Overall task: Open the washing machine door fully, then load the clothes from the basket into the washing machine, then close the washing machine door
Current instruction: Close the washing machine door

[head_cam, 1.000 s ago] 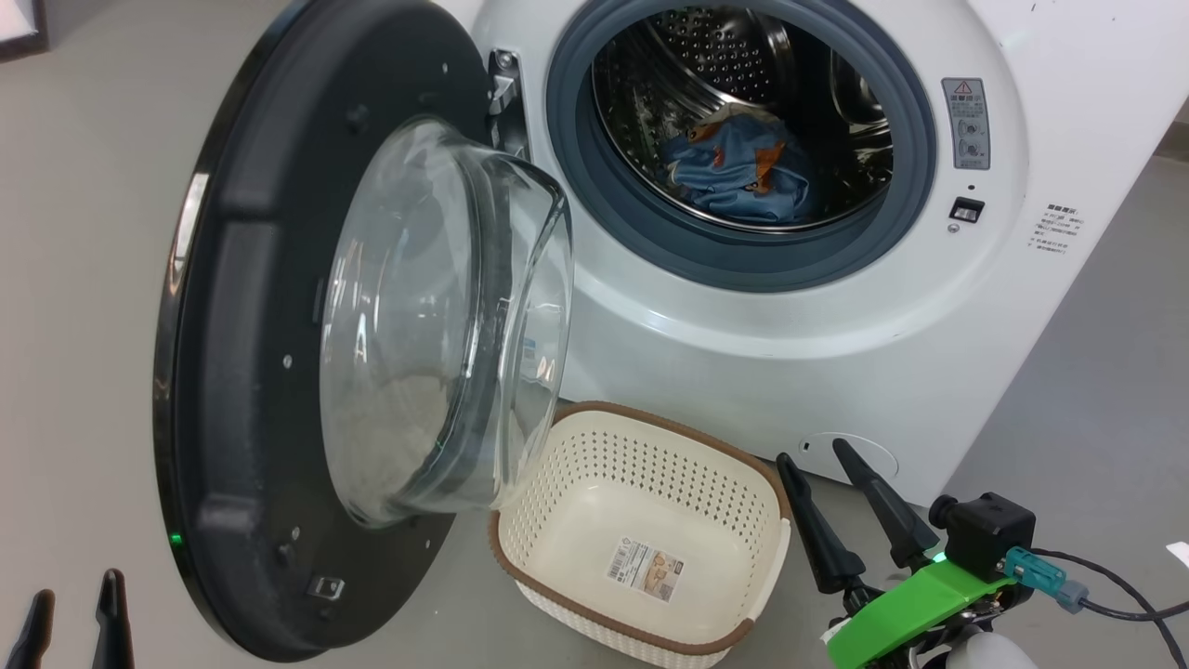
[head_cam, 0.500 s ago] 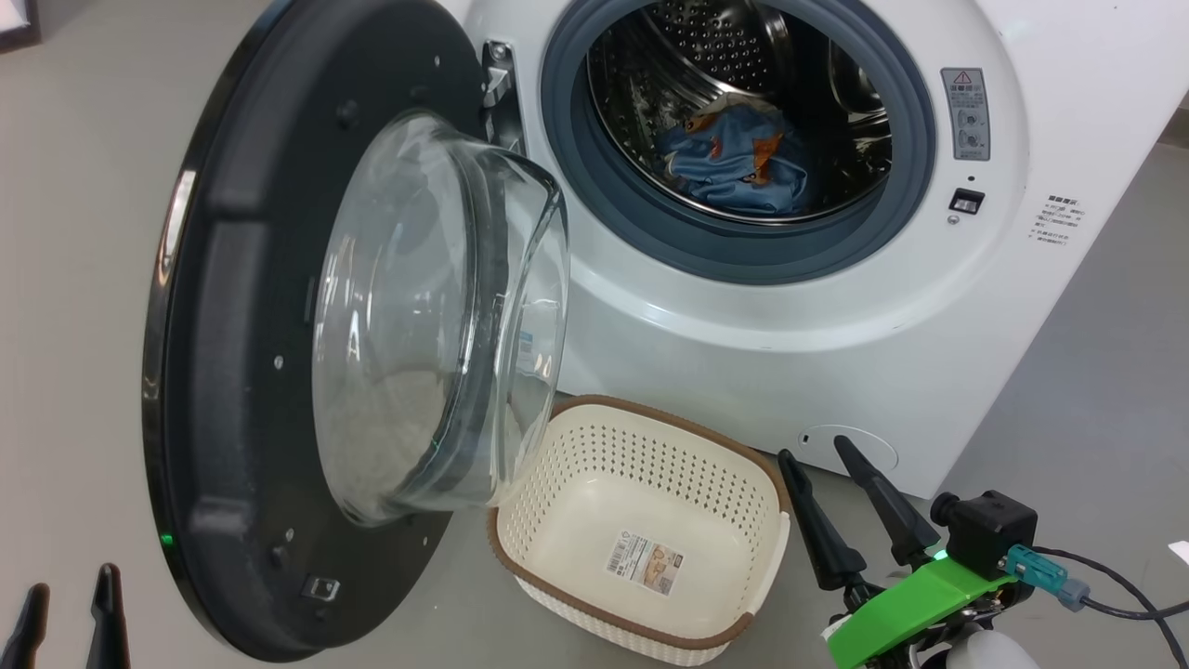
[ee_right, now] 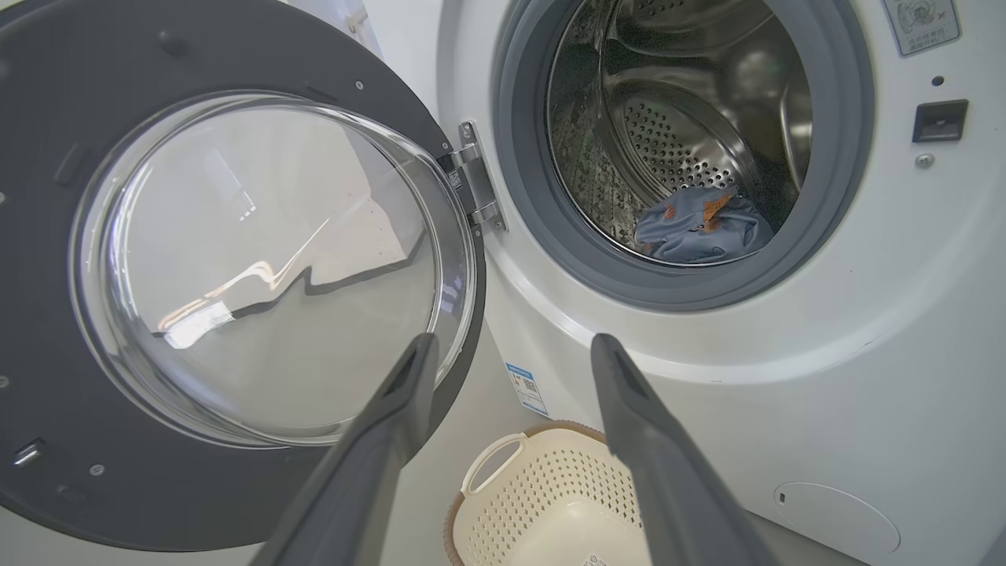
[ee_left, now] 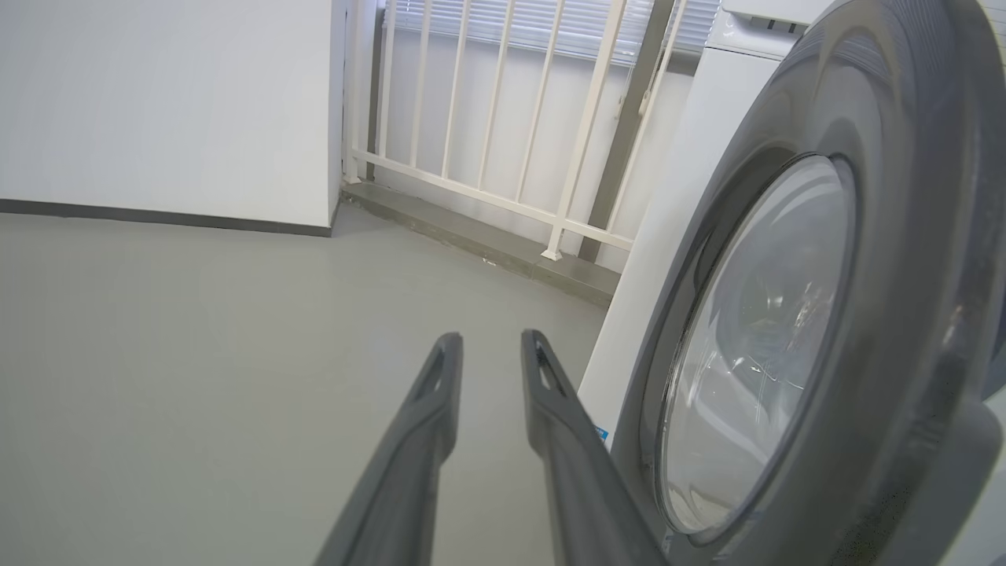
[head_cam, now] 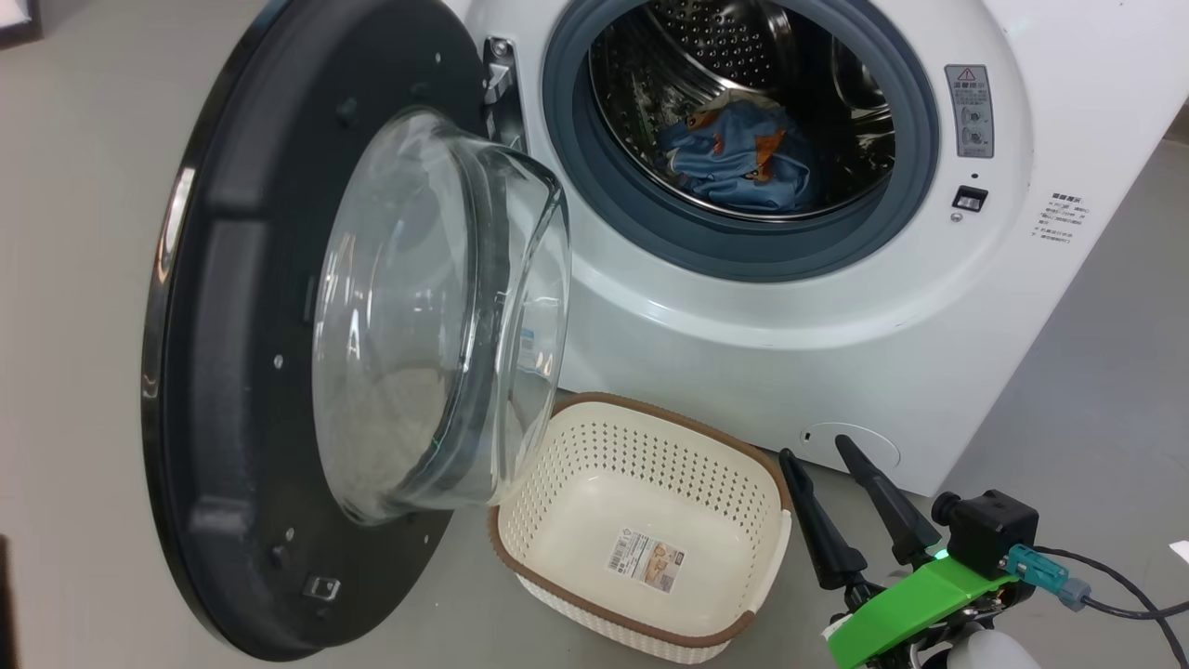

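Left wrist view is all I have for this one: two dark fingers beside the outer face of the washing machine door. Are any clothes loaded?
Observer: Yes, a light blue garment with orange print lies in the drum.
Operator: Anything waiting to go in?
Observer: No clothes; the basket holds just a label on its floor.
Operator: And the other arm?
Observer: The right hand is open and empty, beside the basket.
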Tool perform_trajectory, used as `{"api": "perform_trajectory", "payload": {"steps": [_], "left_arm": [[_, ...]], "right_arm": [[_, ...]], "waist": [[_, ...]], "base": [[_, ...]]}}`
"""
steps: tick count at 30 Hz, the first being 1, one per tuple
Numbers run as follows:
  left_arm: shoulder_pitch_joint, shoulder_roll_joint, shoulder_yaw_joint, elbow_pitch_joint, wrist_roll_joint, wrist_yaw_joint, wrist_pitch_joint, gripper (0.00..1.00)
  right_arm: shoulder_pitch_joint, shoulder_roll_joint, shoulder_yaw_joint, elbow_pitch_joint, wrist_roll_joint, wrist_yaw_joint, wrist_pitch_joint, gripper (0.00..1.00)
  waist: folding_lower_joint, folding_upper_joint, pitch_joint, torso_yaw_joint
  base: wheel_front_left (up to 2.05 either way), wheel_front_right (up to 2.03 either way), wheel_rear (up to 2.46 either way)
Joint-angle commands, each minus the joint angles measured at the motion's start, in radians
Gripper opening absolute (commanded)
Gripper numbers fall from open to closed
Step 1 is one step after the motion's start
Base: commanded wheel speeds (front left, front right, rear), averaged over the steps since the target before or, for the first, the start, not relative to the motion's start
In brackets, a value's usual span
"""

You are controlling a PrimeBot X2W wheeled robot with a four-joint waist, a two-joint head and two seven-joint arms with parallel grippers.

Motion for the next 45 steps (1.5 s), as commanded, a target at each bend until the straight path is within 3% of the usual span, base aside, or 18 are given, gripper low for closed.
{"api": "perform_trajectory", "payload": {"steps": [1, 2, 9, 17, 23, 29, 45], "left_arm": [[-0.065, 0.049, 0.053, -0.029, -0.018, 0.007, 0.01, 0.17], [-0.072, 0.056, 0.059, -0.033, -0.029, 0.007, 0.019, 0.0], [-0.124, 0.093, 0.101, -0.047, -0.156, 0.003, 0.107, 0.0], [-0.188, 0.095, 0.154, -0.023, -0.42, 0.013, 0.283, 0.0], [-0.234, 0.089, 0.185, -0.025, -0.636, 0.071, 0.456, 0.0], [-0.267, 0.078, 0.21, -0.057, -0.781, 0.147, 0.565, 0.0], [-0.321, 0.081, 0.225, -0.114, -0.991, 0.327, 0.753, 0.0]], "right_arm": [[-0.026, 0.002, 0.017, -0.024, -0.001, 0.002, -0.005, 1.0], [-0.026, 0.002, 0.017, -0.025, -0.001, 0.002, -0.005, 1.0], [-0.029, 0.004, 0.017, -0.025, 0.0, 0.002, -0.005, 1.0], [-0.03, 0.004, 0.014, -0.023, 0.001, 0.002, -0.005, 1.0], [-0.034, 0.003, 0.015, -0.02, 0.003, 0.002, -0.005, 1.0], [-0.034, 0.004, 0.019, -0.018, 0.004, 0.002, -0.005, 1.0], [-0.026, 0.005, 0.021, -0.017, 0.009, 0.002, -0.005, 1.0]], "waist": [[0.0, 0.0, 0.001, -0.002], [0.0, 0.0, 0.001, -0.003], [0.0, 0.0, 0.005, -0.017], [0.0, 0.0, 0.009, -0.034], [0.0, 0.0, 0.006, -0.042], [0.0, 0.0, 0.002, -0.056], [0.0, 0.0, -0.014, -0.103]], "base": [[0.0, 0.0, 0.0], [0.0, 0.0, 0.0], [0.0, 0.0, 0.0], [0.0, 0.0, 0.0], [0.0, 0.0, 0.0], [0.0, 0.0, 0.0], [0.0, 0.0, 0.0]]}}
